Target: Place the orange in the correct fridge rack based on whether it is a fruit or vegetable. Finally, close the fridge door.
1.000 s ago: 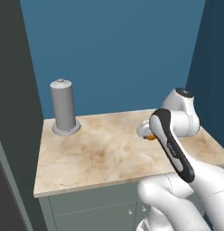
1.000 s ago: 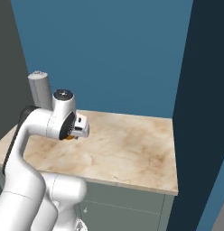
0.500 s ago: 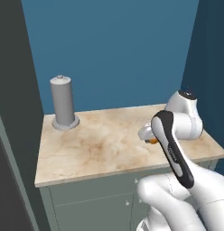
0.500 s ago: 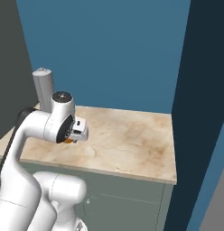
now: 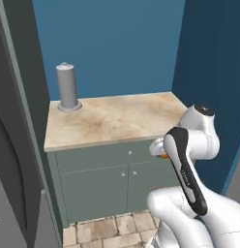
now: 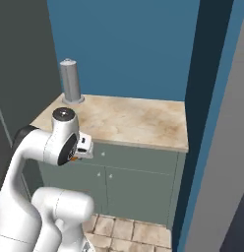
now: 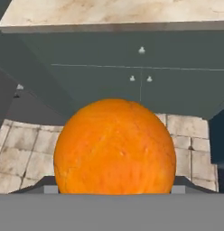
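The orange (image 7: 114, 145) fills the middle of the hand view, and my gripper (image 7: 114, 188) is shut on it. The dark fingertips (image 7: 45, 187) show at either side of its lower half. From the base views only a sliver of the orange (image 5: 164, 156) (image 6: 74, 158) peeks out beside the white hand. The gripper (image 5: 157, 147) (image 6: 85, 147) hangs in front of the cabinet fronts, below counter height and off the counter. A tall plain grey panel (image 6: 220, 147) rises at the right edge of the right base view; I cannot tell whether it is the fridge door.
A marble counter (image 5: 117, 118) (image 6: 134, 120) tops green cabinets (image 5: 112, 181) (image 7: 141, 85) against a blue wall. A grey cylinder (image 5: 67, 86) (image 6: 71, 81) stands at its back left corner. A dark tall panel (image 5: 15, 145) flanks the left. Tiled floor (image 7: 23, 153) lies below.
The whole picture has shifted: the base has backed away from the counter, so the cabinet fronts and floor now show. The orange stays in the gripper.
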